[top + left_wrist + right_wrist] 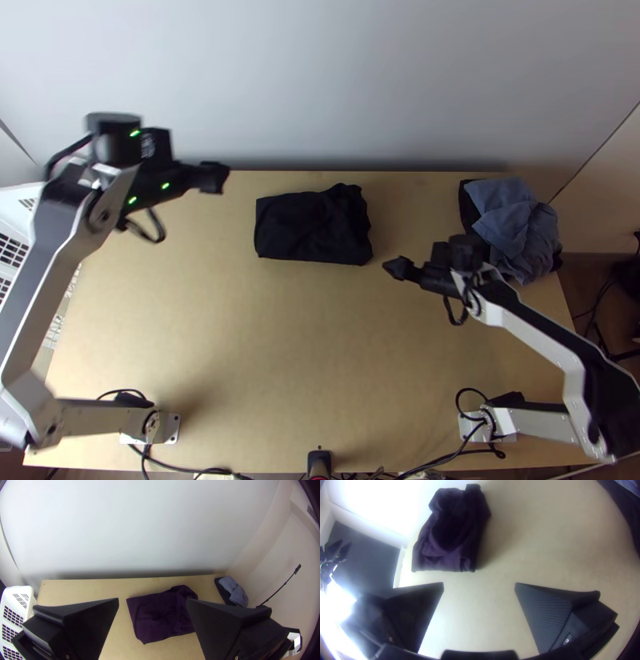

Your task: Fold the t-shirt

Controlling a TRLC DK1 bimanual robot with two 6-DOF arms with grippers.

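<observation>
A dark t-shirt (312, 226) lies as a compact folded rectangle near the table's far edge, its right part rumpled. My left gripper (214, 178) hangs up and to the left of it, clear of the cloth. Its fingers stand wide apart in the left wrist view, so the left gripper (152, 601) is open, and the shirt (160, 616) appears dark purple beyond them. Just right of the shirt's near right corner is my right gripper (394, 268). In the right wrist view the right gripper (479, 585) is open and empty, apart from the shirt (453, 533).
A bunched heap of blue-grey cloth (516, 232) with dark material under it lies at the table's far right, behind the right arm's wrist. A white slotted basket stands past the left edge. A wall (320, 80) rises behind the table (264, 360).
</observation>
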